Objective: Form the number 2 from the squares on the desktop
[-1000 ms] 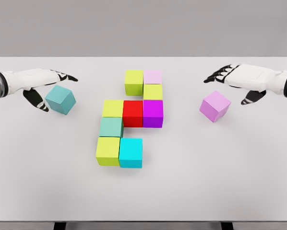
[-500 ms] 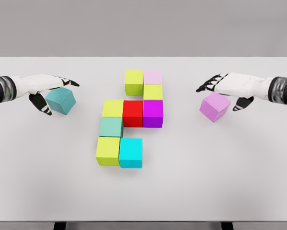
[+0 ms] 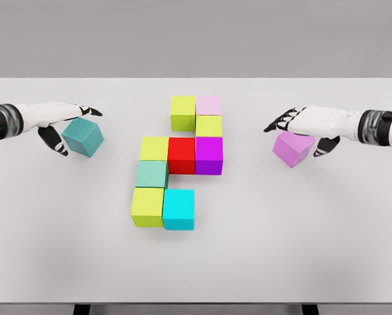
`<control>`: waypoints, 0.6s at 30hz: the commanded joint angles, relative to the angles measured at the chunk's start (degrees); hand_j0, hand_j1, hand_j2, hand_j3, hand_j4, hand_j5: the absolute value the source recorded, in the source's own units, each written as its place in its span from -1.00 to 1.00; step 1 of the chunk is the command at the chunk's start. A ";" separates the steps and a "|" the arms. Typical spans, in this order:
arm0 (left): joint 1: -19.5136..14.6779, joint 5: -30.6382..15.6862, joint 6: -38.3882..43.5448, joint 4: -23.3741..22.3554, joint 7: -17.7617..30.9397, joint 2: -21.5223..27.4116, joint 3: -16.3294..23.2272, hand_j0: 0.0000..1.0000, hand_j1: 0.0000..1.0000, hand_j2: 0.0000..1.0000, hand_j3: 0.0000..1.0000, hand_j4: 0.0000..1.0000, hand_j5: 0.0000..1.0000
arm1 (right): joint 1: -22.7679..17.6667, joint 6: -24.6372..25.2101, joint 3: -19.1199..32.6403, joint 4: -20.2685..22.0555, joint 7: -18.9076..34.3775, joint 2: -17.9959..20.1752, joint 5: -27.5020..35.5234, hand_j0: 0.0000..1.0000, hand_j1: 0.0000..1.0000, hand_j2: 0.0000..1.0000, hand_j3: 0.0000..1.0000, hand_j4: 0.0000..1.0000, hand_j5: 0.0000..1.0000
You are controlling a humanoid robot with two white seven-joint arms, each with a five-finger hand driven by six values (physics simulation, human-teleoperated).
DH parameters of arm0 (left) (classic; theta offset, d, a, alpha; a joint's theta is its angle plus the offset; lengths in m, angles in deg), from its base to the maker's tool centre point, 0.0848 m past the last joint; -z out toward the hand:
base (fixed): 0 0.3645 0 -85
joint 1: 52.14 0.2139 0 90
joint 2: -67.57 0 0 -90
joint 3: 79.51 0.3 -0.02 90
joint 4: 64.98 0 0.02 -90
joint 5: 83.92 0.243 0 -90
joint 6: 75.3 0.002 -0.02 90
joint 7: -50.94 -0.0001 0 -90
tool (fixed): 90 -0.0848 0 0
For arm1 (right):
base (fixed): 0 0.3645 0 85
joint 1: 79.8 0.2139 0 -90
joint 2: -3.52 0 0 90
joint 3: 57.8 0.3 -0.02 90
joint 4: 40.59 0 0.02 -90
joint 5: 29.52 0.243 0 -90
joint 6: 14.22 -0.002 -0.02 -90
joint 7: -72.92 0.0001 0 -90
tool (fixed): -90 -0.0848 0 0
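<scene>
Now the left hand's (image 3: 52, 118) fingers (image 3: 84, 110) stretch over the top of a teal cube (image 3: 82, 136), thumb down its left side, loosely cupped around it; whether they grip it I cannot tell. Likewise the right hand's (image 3: 314, 123) fingers (image 3: 281, 122) reach over a violet cube (image 3: 293, 147), thumb behind its right edge. Both cubes sit on the white surface (image 3: 281, 249), well apart from the middle cluster: lime, pink, lime, lime, red (image 3: 181, 155), magenta, green, lime, cyan (image 3: 179, 209).
</scene>
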 commanded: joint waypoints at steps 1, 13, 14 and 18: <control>0.00 0.82 0.01 -1.69 -0.06 -1.03 -0.05 1.00 1.00 1.00 1.00 1.00 1.00 | 0.09 -0.08 -0.45 -1.19 -0.02 -0.72 0.11 1.00 1.00 1.00 1.00 1.00 1.00; 0.88 0.65 -0.08 -1.95 -1.81 -1.38 0.04 0.42 0.42 0.42 0.42 0.42 0.42 | 1.23 -0.16 -1.95 -3.21 -0.02 -1.68 -0.76 1.00 1.00 1.00 1.00 1.00 1.00; 1.05 0.65 -0.17 -1.95 -1.81 -1.38 0.13 0.38 0.38 0.38 0.38 0.38 0.38 | 1.32 -0.16 -1.95 -3.57 -0.02 -1.95 -0.76 1.00 1.00 1.00 1.00 1.00 1.00; 1.67 0.38 -0.43 -1.87 -1.81 -1.38 0.13 0.08 0.08 0.08 0.08 0.08 0.08 | 1.58 -0.96 -1.95 -5.06 -0.02 -2.21 -1.12 1.00 1.00 1.00 1.00 1.00 1.00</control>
